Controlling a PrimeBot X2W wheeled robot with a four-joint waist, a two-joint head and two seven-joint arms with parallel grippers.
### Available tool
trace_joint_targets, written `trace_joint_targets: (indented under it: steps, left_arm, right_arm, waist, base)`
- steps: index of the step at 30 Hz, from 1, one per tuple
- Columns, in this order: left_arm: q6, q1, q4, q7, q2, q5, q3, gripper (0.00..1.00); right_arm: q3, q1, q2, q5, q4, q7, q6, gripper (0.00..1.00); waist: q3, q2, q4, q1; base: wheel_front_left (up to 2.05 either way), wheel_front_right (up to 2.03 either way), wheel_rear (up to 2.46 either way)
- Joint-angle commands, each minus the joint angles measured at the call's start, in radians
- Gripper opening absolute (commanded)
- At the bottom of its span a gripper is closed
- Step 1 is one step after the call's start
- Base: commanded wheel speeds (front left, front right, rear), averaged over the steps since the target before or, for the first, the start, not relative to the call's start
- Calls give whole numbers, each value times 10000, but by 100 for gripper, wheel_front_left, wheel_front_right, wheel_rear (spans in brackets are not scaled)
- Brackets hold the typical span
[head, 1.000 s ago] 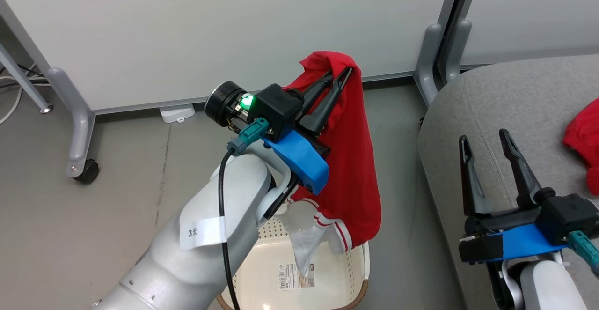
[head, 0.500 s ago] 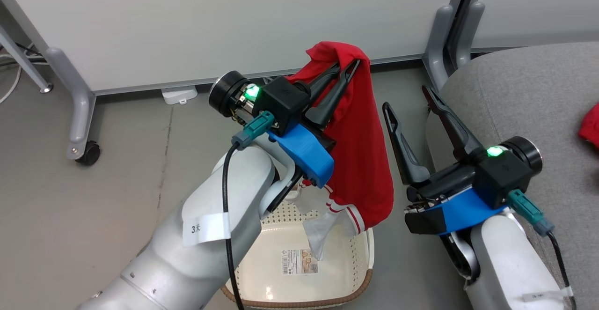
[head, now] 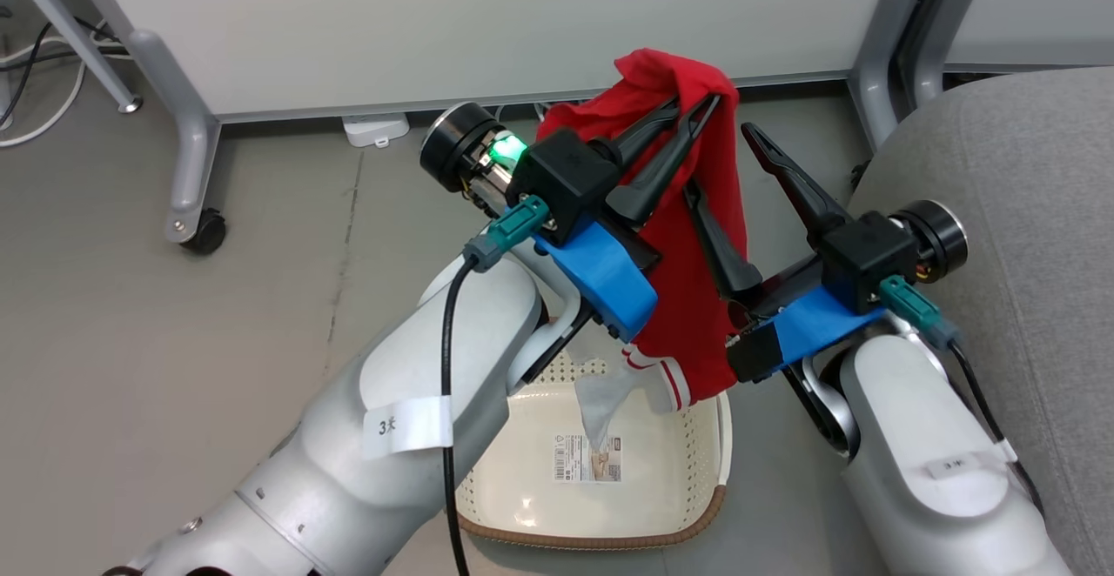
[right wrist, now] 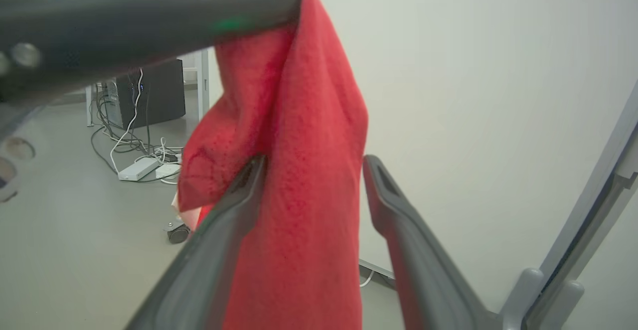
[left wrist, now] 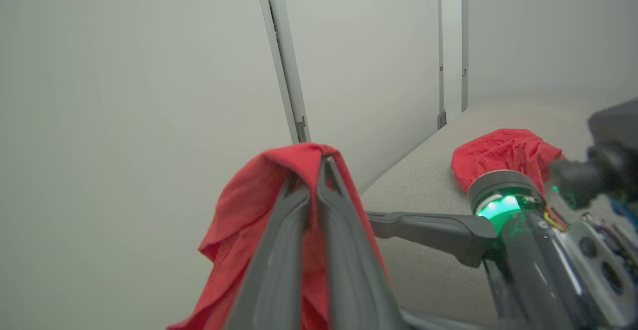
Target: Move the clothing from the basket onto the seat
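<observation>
The left gripper [head: 696, 104] is clamped on the top fold of a red garment [head: 687, 306], its two fingers pressed together with cloth bunched over and between them, as the left wrist view confirms [left wrist: 313, 170]. The garment is held high so that its full length hangs clear of the basket [head: 715, 450]. Only the striped cuff [head: 670, 385] and a pale panel dangle above the basket's far edge. Inside the basket, the bare floor and a paper label [head: 590, 458] are visible; the left forearm hides the far left part. The right gripper [head: 719, 158] stands with its jaws spread wide, one finger on each side of the hanging cloth just below the left gripper's grip. In the right wrist view [right wrist: 314, 163] the cloth [right wrist: 299, 120] drops between the fingers, and nothing is gripped. This placement suggests a second grip is being prepared, to support the garment's length and stop it swinging or dragging. The seat [head: 1027, 210] lies just beside the right arm, so the carry should be short. A second red garment [left wrist: 503, 150] already rests on the seat [left wrist: 423, 180], which suggests the task is well along.
</observation>
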Motion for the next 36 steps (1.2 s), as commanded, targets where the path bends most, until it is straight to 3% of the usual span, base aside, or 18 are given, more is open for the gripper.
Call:
trace_joint_targets:
  steps: [1,9,10,11,36]
  left_arm:
    - [-24,-166,-69,-50,-36,-64,-59,0]
    - [-25,-301,-359,-50,-47,-132,-250,0]
    - [-25,-294,-392,-50,-45,-151,-260,0]
    - [-25,-294,-413,-50,-44,-156,-264,0]
    - [-18,-179,-259,-48,-47,-113,-284,0]
  right_arm:
    - [40,-233,-13,-38,262,-4,1,100]
    - [76,-700,114,-73,1535,-4,1,100]
    - [116,-713,146,-7,1650,-4,1,24]
    - [150,-756,160,28,1709,-5,1,0]
    - [240,-833,68,226,1539,-5,1,0]
  waist:
    - [76,-1,94,-1]
    - [188,-1,256,-1]
    - [186,-1,263,-1]
    - [185,-1,266,-1]
    - [139,-1,167,-1]
  base:
    - [0,0,0]
    - [0,0,0]
    - [0,0,0]
    - [0,0,0]
    - [0,0,0]
